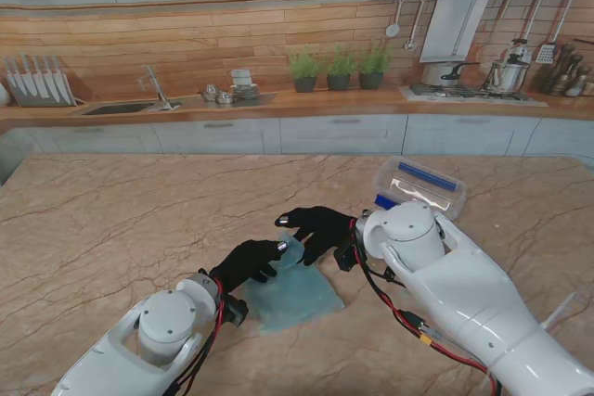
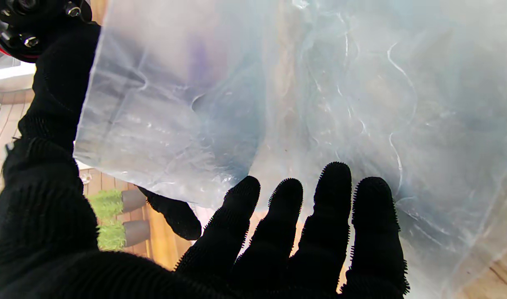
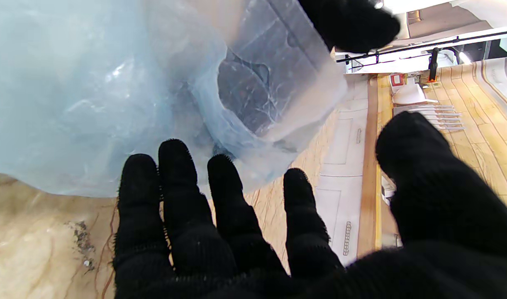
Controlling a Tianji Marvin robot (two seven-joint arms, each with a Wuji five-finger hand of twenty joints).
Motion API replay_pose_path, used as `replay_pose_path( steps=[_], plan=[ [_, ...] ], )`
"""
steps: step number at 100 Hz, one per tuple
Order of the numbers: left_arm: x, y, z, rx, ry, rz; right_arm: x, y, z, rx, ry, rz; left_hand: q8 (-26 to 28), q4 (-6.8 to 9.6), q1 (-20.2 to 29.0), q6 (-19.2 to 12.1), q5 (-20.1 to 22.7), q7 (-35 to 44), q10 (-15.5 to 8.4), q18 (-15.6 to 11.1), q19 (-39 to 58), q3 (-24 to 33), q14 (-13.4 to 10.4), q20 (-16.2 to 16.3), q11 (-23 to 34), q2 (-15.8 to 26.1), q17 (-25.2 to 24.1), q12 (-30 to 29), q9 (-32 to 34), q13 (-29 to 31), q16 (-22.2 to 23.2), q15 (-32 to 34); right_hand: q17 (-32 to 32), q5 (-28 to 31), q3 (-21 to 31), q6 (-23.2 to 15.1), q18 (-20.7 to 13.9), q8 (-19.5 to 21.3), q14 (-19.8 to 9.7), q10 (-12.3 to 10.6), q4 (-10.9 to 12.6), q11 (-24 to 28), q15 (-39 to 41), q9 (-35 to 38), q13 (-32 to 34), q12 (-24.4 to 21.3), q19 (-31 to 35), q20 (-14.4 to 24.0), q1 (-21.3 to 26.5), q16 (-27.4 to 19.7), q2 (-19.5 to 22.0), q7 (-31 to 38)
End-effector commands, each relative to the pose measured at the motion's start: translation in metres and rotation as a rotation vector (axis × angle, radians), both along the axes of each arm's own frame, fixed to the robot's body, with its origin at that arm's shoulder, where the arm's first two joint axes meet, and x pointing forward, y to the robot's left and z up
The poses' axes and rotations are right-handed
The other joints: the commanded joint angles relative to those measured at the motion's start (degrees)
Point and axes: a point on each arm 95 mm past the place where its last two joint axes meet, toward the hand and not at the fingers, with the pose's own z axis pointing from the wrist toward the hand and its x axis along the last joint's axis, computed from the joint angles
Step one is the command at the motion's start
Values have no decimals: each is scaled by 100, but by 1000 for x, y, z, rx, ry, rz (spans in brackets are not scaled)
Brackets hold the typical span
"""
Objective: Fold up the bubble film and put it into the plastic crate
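The left arm [image 1: 162, 340] rises from the near left of the stand's view, and its black-gloved left hand [image 1: 249, 262] reaches onto the film [image 1: 295, 294]. The film is a pale blue translucent sheet lying on the marble bench [image 1: 111, 229] between the two hands, most of it flat, with its far corner lifted and curled over. The left wrist view shows four fingers [image 2: 334, 195] stretched out side by side with small gaps, tips at or just under the sheet, and the thumb [image 2: 50, 95] raised along the edge of the lifted flap. Whether thumb and fingers actually pinch the film I cannot tell.

The right arm [image 1: 464, 294] comes in from the near right, its big white wrist joint close to the film. The right hand [image 1: 320, 226] hovers at the raised corner, its fingers spread. In the right wrist view the fingers [image 3: 176, 166] lie just beside the curled edge and the thumb [image 3: 407, 137] stands well apart from them, closed on nothing I can see.

Farther from me, beyond the right wrist, sits the crate [image 1: 419, 186], clear plastic with blue clips, well apart from the film. Behind the bench runs a kitchen counter with a sink [image 1: 121, 108] and three potted plants [image 1: 339, 69].
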Motion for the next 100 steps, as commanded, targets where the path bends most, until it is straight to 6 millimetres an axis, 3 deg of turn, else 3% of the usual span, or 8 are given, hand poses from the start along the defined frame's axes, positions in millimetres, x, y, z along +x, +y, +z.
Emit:
replay_pose_path(
  steps=[1, 30, 43, 47, 53, 60, 79, 100],
  plan=[
    [-2, 1, 3, -6, 2, -16, -3, 4, 1, 3, -10, 9, 0, 154, 88, -205, 119, -106, 24, 131, 197, -6, 57, 39, 152, -322, 63, -34, 157, 161, -21, 100, 33, -114, -130, -181, 65, -31, 104, -124, 148, -172, -82, -157, -95, -90, -53, 104, -231, -69, 243, -48],
    [-6, 7, 11, 9, -14, -94, -3, 6, 1, -2, -19, -2, -273, 85, 30, -163, -679, -477, -6, 74, -131, -6, -19, -155, -50, -337, -142, -240, -437, -217, -301, -255, 34, -147, -123, -174, 56, -46, 97, -114, 156, -168, -71, -231, -127, -88, -90, 165, -216, -73, 241, -28],
    [-11, 3, 13, 84, -33, -97, -3, 7, 1, 5, -18, -8, -351, 167, 382, -81, -967, -553, 3, 320, -113, 138, 22, -154, -51, -514, 51, -249, -629, -204, -292, -241, 36, -145, -120, -161, 61, -49, 109, -106, 158, -165, -64, -259, -129, -88, -95, 185, -209, -75, 242, -12],
    [-12, 2, 14, 111, -34, -92, -3, 7, 1, 6, -20, -10, -483, 118, 45, -79, -1094, -538, 9, 399, -62, 1334, 57, -179, 5, -873, 120, -237, -731, -191, -282, -172, 47, -143, -116, -154, 67, -50, 112, -104, 160, -158, -62, -264, -132, -85, -91, 192, -202, -76, 241, -7],
    [-14, -1, 15, 158, -34, -86, -4, 8, 1, 8, -22, -12, -511, 121, 290, -9, -1256, -568, 61, 463, 71, 1659, 111, -114, 59, -927, 265, -206, -830, -105, -211, -16, 49, -143, -110, -142, 73, -51, 116, -94, 164, -149, -52, -281, -127, -81, -91, 199, -195, -75, 255, 1],
    [-16, -3, 15, 213, -50, -82, -6, 8, 1, 15, -23, -13, -574, 72, 304, 57, -1184, -536, 103, 507, 148, 2025, 165, -52, 168, -960, 335, -155, -794, -40, -204, 142, 48, -147, -108, -133, 71, -52, 124, -87, 167, -135, -47, -286, -137, -76, -88, 207, -192, -77, 266, 8],
    [-19, -8, 16, 252, -24, -71, -10, 7, 3, 34, -35, -25, -536, 93, 671, 69, -1029, -500, 138, 511, 329, 2212, 189, 42, 307, -969, 465, -80, -655, 120, -138, 375, 54, -148, -116, -123, 72, -55, 115, -84, 172, -122, -29, -303, -131, -74, -74, 220, -197, -80, 293, 22],
    [-20, -8, 15, 232, -8, -80, -16, 7, 6, 70, -48, -38, -515, 61, 614, 15, -1084, -518, 112, 451, 361, 2226, 141, 71, 307, -1000, 414, -71, -675, 99, -127, 441, 89, -132, -127, -120, 77, -54, 126, -81, 178, -97, 20, -302, -66, -66, -35, 233, -201, -72, 315, 43]
  ],
)
